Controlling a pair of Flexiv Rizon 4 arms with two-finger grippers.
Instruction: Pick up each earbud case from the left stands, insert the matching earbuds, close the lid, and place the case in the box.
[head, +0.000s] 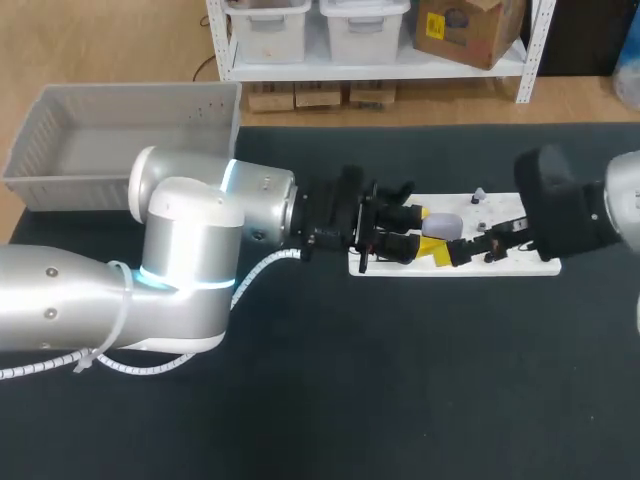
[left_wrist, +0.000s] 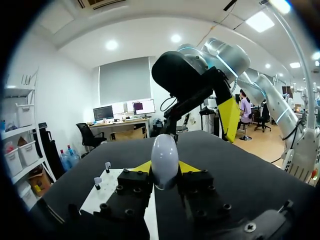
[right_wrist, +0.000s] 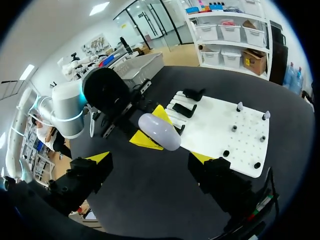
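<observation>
Pale oval earbud case (head: 443, 224), lid closed, centre-right of frame, held in the left pincer (head: 430, 231); grey box (head: 60, 110) upper left.

Nothing legible anywhere: no text, label, number or sign to read on the earbud case (left_wrist: 164, 160), on the white board (right_wrist: 220, 125), nor on the grey box (head: 140, 93).

Head camera fixed above and behind, looking down over the whole bench (head: 400, 380); left wrist camera close behind the left claw (left_wrist: 165, 167), facing level along the bench; right wrist camera higher, looking down past the right claw (right_wrist: 150, 157); all three share the earbud case (head: 443, 224) and white stand plate (right_wrist: 225, 130).
</observation>
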